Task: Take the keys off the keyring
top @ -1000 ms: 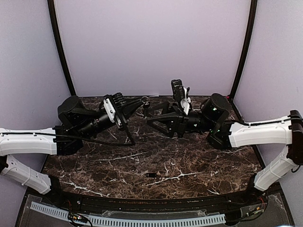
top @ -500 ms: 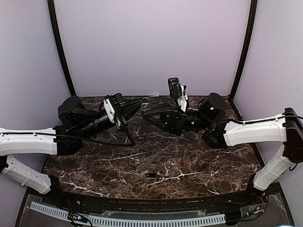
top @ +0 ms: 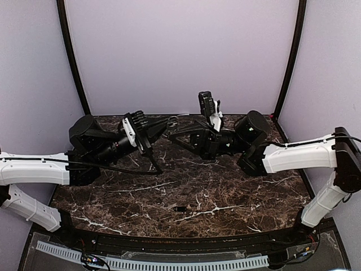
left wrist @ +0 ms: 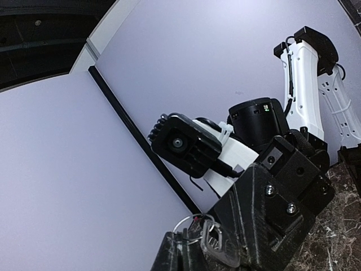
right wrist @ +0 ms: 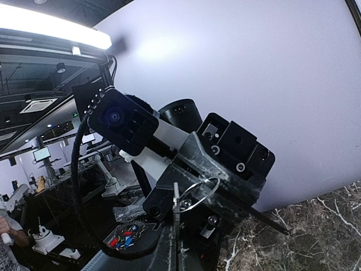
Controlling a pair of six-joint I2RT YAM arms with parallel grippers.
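Both grippers meet above the far middle of the table. My left gripper (top: 164,129) (left wrist: 183,249) is shut on the thin silver keyring (left wrist: 181,221) (right wrist: 212,180), which sticks out past its fingertips. A silvery key (left wrist: 205,239) (right wrist: 175,199) hangs on that ring. My right gripper (top: 172,137) (right wrist: 176,240) is shut on this key; in the right wrist view it stands edge-on, rising from between the fingers into the ring. Another small dark key (top: 180,209) lies loose on the marble near the front middle.
The dark marble table (top: 225,192) is bounded by lilac walls at the back and sides, with black posts (top: 73,62) in the corners. A perforated white strip (top: 169,263) runs along the near edge.
My right gripper has moved only slightly left, beside the left gripper, and has gone from open to shut on the key at the ring. The left arm has stayed put.
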